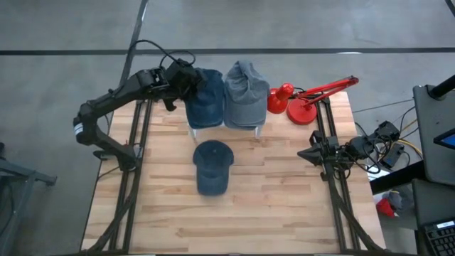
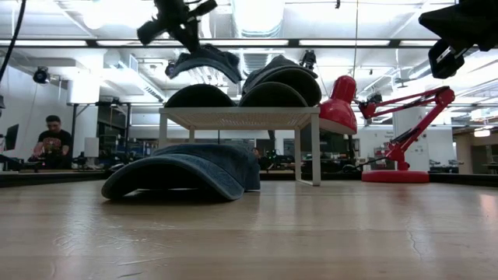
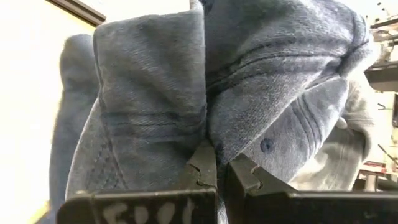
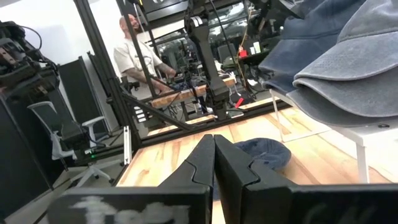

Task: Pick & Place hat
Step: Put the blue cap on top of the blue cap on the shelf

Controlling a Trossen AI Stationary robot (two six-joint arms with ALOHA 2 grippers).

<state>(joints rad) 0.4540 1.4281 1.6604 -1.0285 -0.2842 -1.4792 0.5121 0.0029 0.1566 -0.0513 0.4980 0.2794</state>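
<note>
- A small stand (image 1: 260,126) sits at the back of the counter (image 1: 284,206), carrying two piles of caps (image 1: 247,96) side by side.
- A desk lamp (image 1: 302,112) stands just right of the stand.
- One cap (image 1: 212,166) lies on the counter in front of the stand.

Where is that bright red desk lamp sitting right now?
In the high view, the red desk lamp stands at the table's far right corner, just right of the grey-blue denim caps stacked on the small white stand.

Red desk lamp (image 1: 302,99), white stand (image 2: 241,118)
</note>
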